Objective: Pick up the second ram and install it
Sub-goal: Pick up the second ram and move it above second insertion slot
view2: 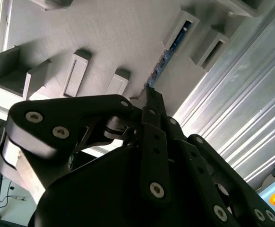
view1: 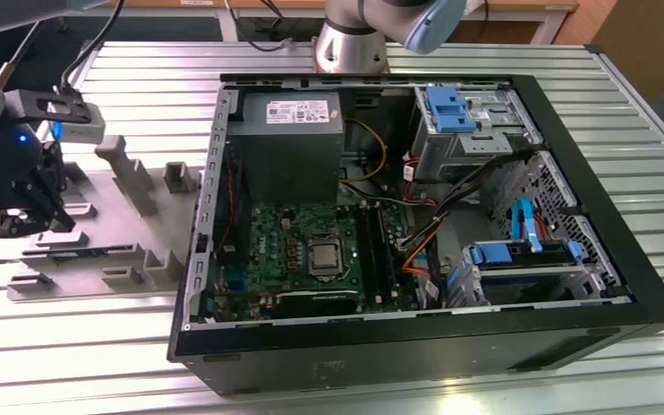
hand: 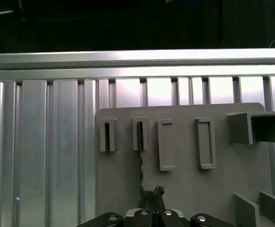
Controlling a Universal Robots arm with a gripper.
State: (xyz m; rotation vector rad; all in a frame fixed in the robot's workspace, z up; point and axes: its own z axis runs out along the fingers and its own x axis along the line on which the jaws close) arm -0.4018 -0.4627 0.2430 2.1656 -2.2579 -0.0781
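The second ram [view1: 87, 252] is a thin blue-green strip standing on edge in a slotted holder of the grey fixture plate [view1: 136, 186], at the exterior view's left. In the second wrist view the ram [view2: 171, 49] runs from a slot down to my fingertips. It appears edge-on as a dark line [hand: 140, 156] in the first wrist view. My gripper [view1: 15, 226] hangs over the plate's near-left part. Its black fingers are drawn together into a point [view2: 150, 97] at the strip's near end [hand: 154, 193]. I cannot tell whether they touch it.
The open black computer case [view1: 424, 341] lies at the exterior view's right, holding the green motherboard [view1: 291, 233], a power supply [view1: 291, 130] and blue drive caddies [view1: 517, 255]. Grey blocks and slots [hand: 203, 142] rise from the fixture plate. The ribbed metal table [view1: 609, 86] carries everything.
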